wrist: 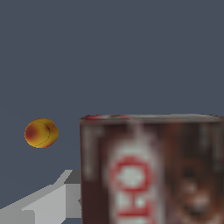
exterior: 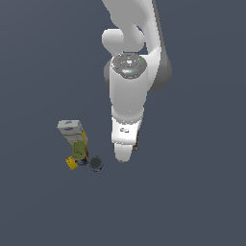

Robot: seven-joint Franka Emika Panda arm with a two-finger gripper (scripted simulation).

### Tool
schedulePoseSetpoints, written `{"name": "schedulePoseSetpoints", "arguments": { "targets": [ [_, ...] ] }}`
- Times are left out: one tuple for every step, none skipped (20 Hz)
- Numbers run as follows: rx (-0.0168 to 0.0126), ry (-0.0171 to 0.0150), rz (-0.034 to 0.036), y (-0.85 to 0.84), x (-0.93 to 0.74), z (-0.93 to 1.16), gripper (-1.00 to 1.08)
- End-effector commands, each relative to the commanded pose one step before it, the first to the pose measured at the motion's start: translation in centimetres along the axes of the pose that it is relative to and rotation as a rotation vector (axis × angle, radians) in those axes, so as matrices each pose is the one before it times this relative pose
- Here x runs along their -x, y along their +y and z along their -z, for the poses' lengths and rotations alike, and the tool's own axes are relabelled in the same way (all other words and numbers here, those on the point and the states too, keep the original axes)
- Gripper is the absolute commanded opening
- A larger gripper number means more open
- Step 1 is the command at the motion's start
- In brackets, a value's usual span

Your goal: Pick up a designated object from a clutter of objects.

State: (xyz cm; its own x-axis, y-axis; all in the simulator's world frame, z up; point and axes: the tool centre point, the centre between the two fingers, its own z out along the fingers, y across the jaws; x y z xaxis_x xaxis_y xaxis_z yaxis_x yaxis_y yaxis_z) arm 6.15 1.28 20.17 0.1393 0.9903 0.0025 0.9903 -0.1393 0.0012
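Note:
The designated object, a dark brown flat box (wrist: 148, 170) with red-and-white lettering and a pale top edge, fills much of the wrist view at very close range. One grey finger (wrist: 48, 199) lies against its side; the other finger is hidden behind the box. In the exterior view my gripper (exterior: 126, 153) is mostly covered by the white wrist, and only a brown sliver of the box (exterior: 137, 141) shows beside it. The rest of the clutter sits apart, toward the exterior view's left.
A white-blue carton (exterior: 69, 127), a greenish can (exterior: 79, 150), a yellow box (exterior: 72, 164) and a dark grey can (exterior: 96, 163) are bunched together on the grey floor. A red-yellow round fruit (wrist: 41, 132) lies alone in the wrist view.

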Motion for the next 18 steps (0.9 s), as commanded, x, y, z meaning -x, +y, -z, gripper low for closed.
{"name": "schedulePoseSetpoints", "arguments": {
  "targets": [
    [-0.00116, 0.00101, 0.001, 0.748, 1.438, 2.666, -1.0],
    [0.0, 0.0, 0.0, 0.322, 0.56, 1.031, -1.0],
    [0.0, 0.0, 0.0, 0.322, 0.556, 1.021, -1.0],
    [0.0, 0.0, 0.0, 0.322, 0.551, 1.011, -1.0],
    [0.0, 0.0, 0.0, 0.322, 0.547, 1.002, -1.0],
    [0.0, 0.0, 0.0, 0.322, 0.542, 0.992, -1.0],
    [0.0, 0.0, 0.0, 0.322, 0.538, 0.982, -1.0],
    [0.0, 0.0, 0.0, 0.321, 0.531, 0.969, -1.0],
    [0.0, 0.0, 0.0, 0.312, 0.51, 0.928, -1.0],
    [-0.00012, -0.00048, -0.00048, 0.306, 0.502, 0.875, -1.0],
    [0.0, 0.0, 0.0, 0.29, 0.464, 0.844, -1.0],
    [0.0, -0.0004, -0.00028, 0.282, 0.449, 0.806, -1.0],
    [0.0, 0.0, 0.0, 0.272, 0.426, 0.773, -1.0],
    [0.0, -0.00039, -0.00029, 0.265, 0.414, 0.74, -1.0],
    [0.0, 0.0, 0.0, 0.257, 0.392, 0.711, -1.0],
    [0.0, -0.00039, -0.00029, 0.251, 0.381, 0.681, -1.0],
    [0.0, 0.0, 0.0, 0.244, 0.361, 0.654, -1.0],
    [0.0, -0.00055, -0.00042, 0.233, 0.346, 0.615, -1.0]
  ]
}}
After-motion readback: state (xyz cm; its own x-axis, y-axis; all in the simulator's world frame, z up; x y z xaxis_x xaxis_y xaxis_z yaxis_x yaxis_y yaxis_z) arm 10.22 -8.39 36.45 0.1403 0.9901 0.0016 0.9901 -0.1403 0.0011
